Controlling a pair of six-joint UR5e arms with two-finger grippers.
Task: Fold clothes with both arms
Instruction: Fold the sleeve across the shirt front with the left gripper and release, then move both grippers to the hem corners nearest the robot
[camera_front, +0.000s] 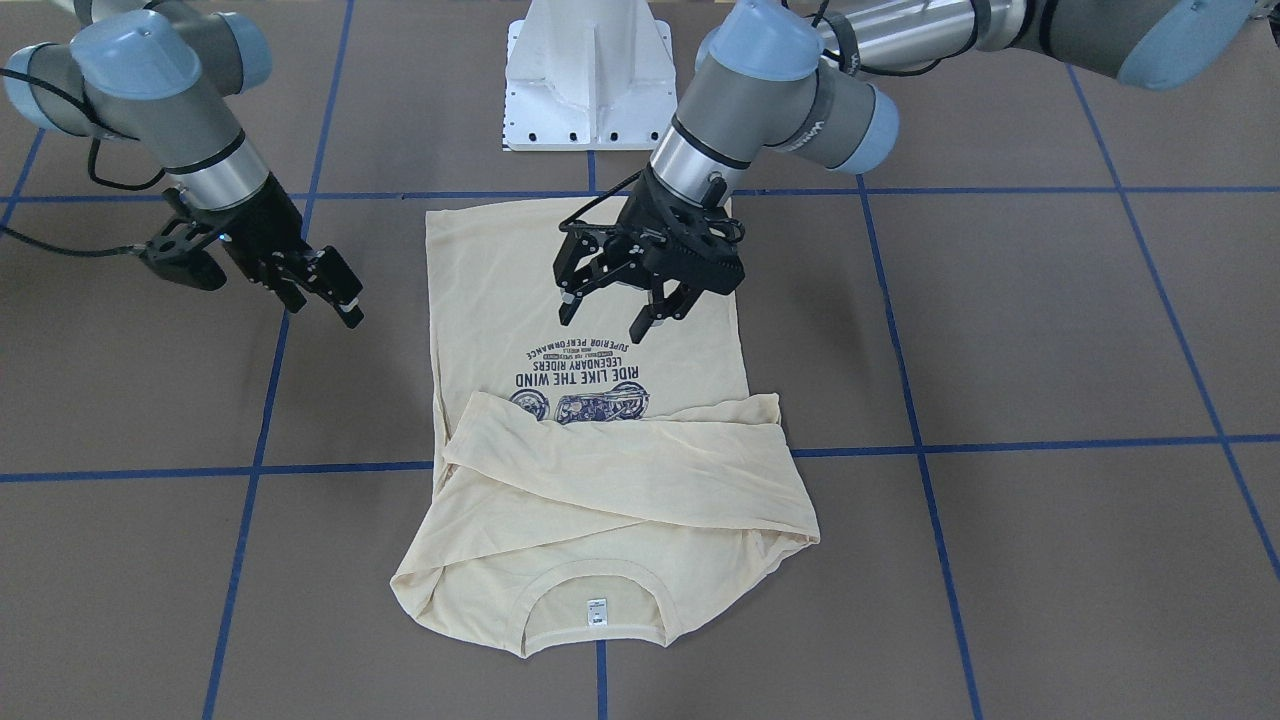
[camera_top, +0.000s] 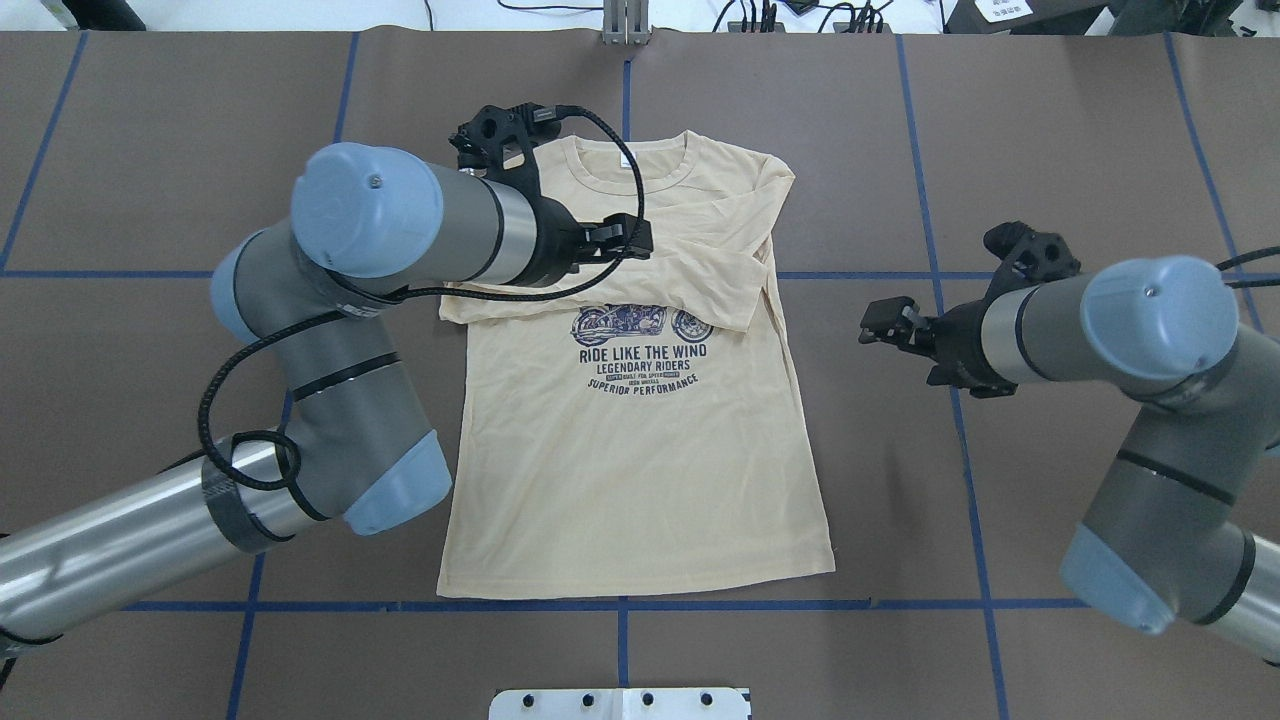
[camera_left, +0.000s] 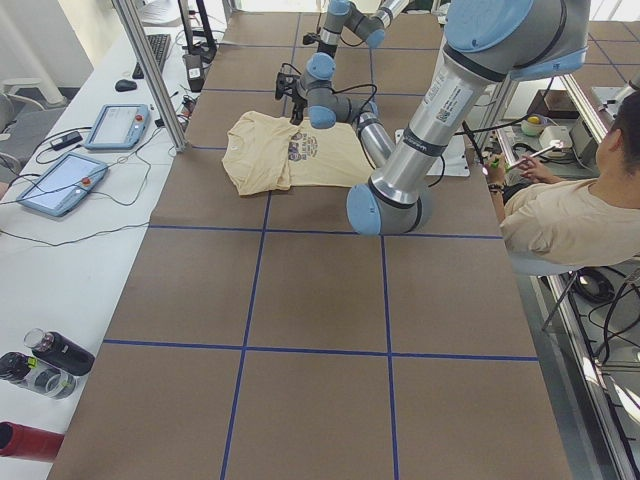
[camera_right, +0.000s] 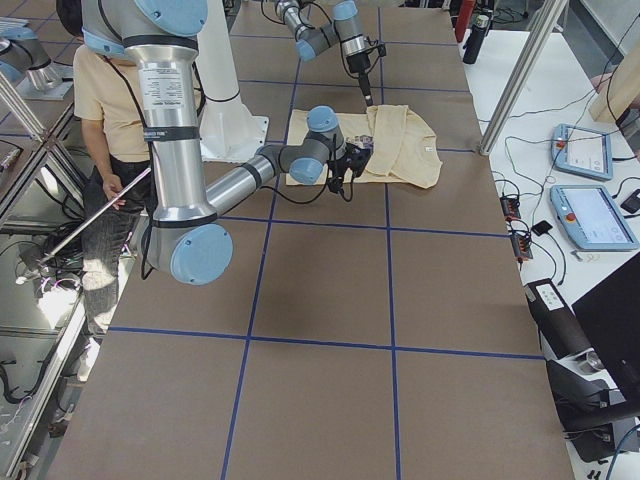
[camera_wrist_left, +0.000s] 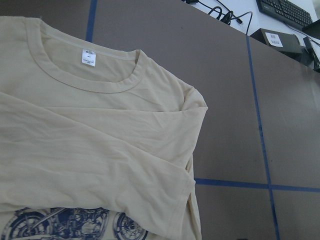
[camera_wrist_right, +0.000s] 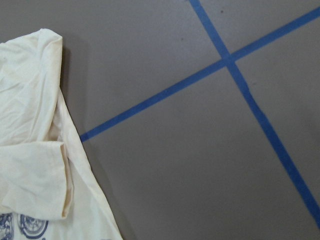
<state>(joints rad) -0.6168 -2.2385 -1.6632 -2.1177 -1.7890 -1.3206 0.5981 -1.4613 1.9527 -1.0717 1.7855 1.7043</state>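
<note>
- Brown table (camera_front: 1050, 330) with blue tape lines (camera_front: 1000, 445); the cream long-sleeved shirt (camera_front: 600, 490) lies flat in the middle, sleeves folded across its chest
- Front view shows the left gripper (camera_front: 603, 325) over the shirt, fingers spread, holding nothing; from overhead they are visible too
- Right gripper (camera_front: 325, 312) is beside the shirt, fingers apart, empty
- The left wrist view shows the white neck label (camera_wrist_left: 88, 58) clearly

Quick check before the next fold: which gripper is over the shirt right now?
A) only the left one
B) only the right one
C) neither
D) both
A: in the front-facing view the left gripper hangs open above the shirt, just past its print, while the right gripper is off to the side over bare table.
</note>
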